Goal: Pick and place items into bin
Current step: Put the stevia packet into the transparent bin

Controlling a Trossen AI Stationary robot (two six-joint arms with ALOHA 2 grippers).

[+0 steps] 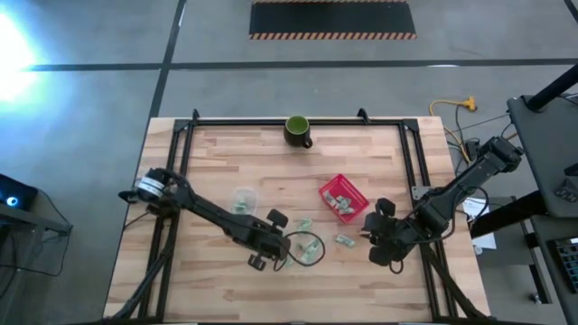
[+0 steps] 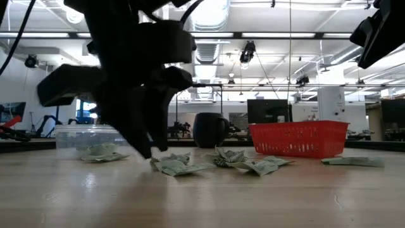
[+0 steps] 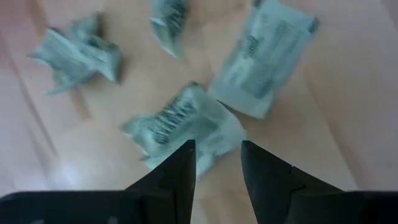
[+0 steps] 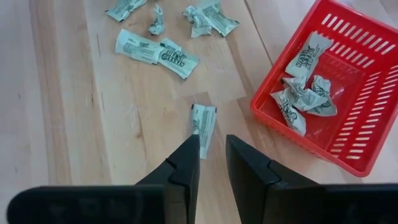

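Several pale green-and-white packets point(image 1: 307, 249) lie flat on the wooden table, near its middle and toward its near edge. My left gripper point(image 3: 218, 152) is open and points down, low over one crinkled packet point(image 3: 180, 124); the low view shows my left gripper point(image 2: 150, 149) close to the tabletop. My right gripper point(image 4: 212, 146) is open by a narrow gap, raised above the table, with a single packet point(image 4: 203, 124) just beyond its tips. To that gripper's left stands the red bin point(image 4: 348, 155), with several packets point(image 4: 305, 93) inside. My left gripper comes at the crinkled packet from above, its fingertips point(image 3: 186, 155) standing over the packet's near edge point(image 3: 208, 155). Whether they touch it, I cannot tell. The packet lies flat on the table.
A dark green mug point(image 1: 298, 131) stands by the far edge of the table. A clear plastic container point(image 1: 242, 199) sits left of the packets. The red bin point(image 1: 327, 188) lies between the two grippers, toward the far side. Bare wood shows along the near edge.
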